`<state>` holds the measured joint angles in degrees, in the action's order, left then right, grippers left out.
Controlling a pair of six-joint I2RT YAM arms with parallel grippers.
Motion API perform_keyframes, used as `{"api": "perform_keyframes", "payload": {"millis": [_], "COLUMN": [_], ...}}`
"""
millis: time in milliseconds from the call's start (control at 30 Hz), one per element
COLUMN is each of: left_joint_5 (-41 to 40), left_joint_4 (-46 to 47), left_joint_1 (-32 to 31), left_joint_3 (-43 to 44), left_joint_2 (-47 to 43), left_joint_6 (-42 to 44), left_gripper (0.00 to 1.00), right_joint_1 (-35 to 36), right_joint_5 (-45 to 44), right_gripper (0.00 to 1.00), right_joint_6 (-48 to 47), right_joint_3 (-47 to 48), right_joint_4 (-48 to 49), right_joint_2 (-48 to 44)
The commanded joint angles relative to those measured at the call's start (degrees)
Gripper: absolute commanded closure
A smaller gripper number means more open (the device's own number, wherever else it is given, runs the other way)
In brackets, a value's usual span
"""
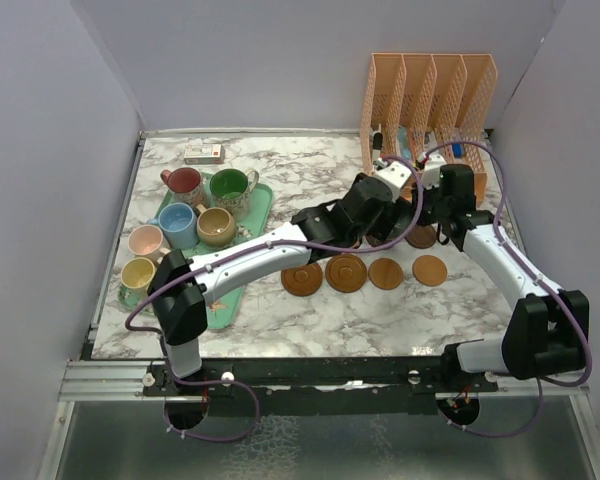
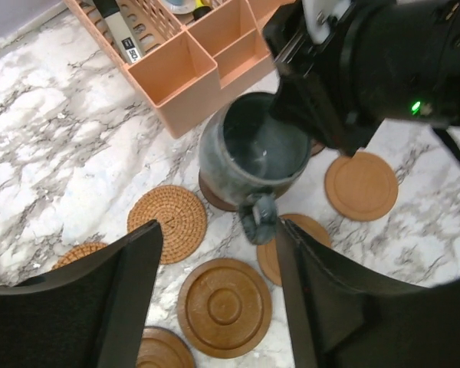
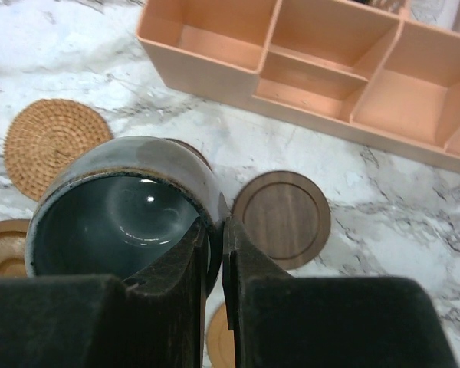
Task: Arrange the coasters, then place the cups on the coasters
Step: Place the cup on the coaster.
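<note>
Closest in, the right gripper (image 3: 219, 230) is clamped on the rim of the dark grey-teal mug (image 3: 115, 207), which is held in the air above the coasters just in front of the peach organizer (image 2: 176, 77). The left gripper (image 2: 215, 230) hangs wide open astride the handle (image 2: 259, 218), holding nothing. I'd lower the mug onto a coaster, check it sits centred, then release and lift straight up. It's upright, axis vertical, handle pointing away from the organizer.

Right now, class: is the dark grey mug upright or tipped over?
Upright: the dark grey mug shows its open mouth to both wrist cameras above, its base in the air above the coasters.
</note>
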<state>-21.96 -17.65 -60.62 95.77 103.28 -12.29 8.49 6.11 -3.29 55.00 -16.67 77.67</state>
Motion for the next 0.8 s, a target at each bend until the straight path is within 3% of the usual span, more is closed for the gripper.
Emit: {"api": "perform_keyframes", "payload": {"millis": [0,333,767], "left_joint_5": [7.3,12.3,12.0], "left_joint_4": [4.8,6.9,10.8], "left_joint_1": [2.2,9.4,13.2], "left_joint_3": [-6.2,-13.9,-20.5], "left_joint_2": [-5.7,-14.1,-18.9], "left_joint_6": [5.5,13.9,16.1], "left_gripper": [0.32,0.09,0.07], "right_joint_1": [-2.8,-9.3,-11.0], "right_joint_5": [-2.3,-4.3,-6.4], "right_gripper": [0.99,0.99,0.99], "right_joint_6": [-1.7,-4.4,-1.4], "right_joint_3": [-0.8,-1.0,2.5], "right_joint_4": [2.0,0.7,0.4], "right_joint_2": [-4.0,-3.3,3.4]}}
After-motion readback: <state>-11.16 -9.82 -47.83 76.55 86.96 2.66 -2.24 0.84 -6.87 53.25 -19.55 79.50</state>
